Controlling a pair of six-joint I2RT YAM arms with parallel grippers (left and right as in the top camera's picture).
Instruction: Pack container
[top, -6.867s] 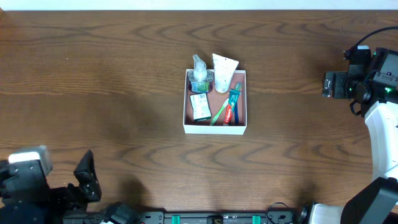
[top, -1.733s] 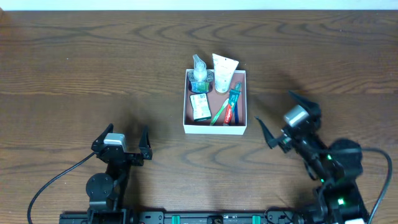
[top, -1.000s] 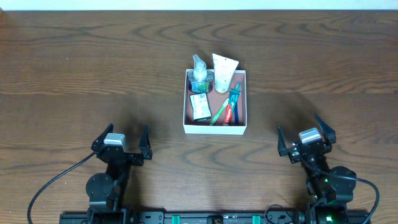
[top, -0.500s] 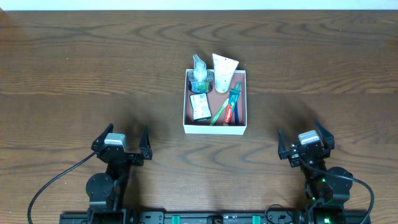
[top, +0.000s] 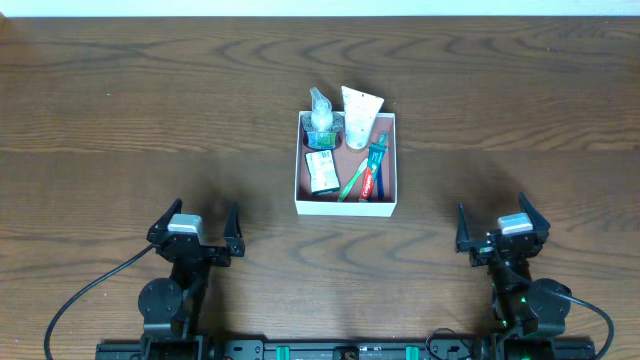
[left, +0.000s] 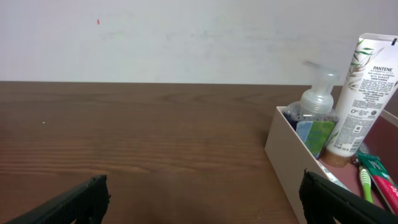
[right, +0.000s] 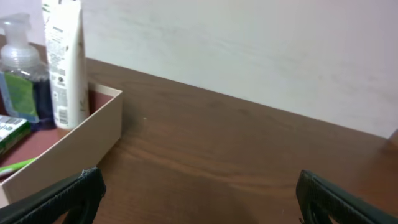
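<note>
The square, shallow, white-walled box with a pink-brown inside (top: 345, 208) sits mid-table on the dark wooden table (top: 120, 110), holding a white tube (top: 360, 112) and a clear pump bottle (top: 321, 118). The left gripper (top: 206, 212) and right gripper (top: 493, 215) sit well apart from it, jaws spread wide and empty.

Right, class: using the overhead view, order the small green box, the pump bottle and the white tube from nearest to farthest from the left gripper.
1. Small green box, near-left in the container, closest to the left gripper.
2. Pump bottle, far-left corner.
3. White tube, far side, further right.
</note>
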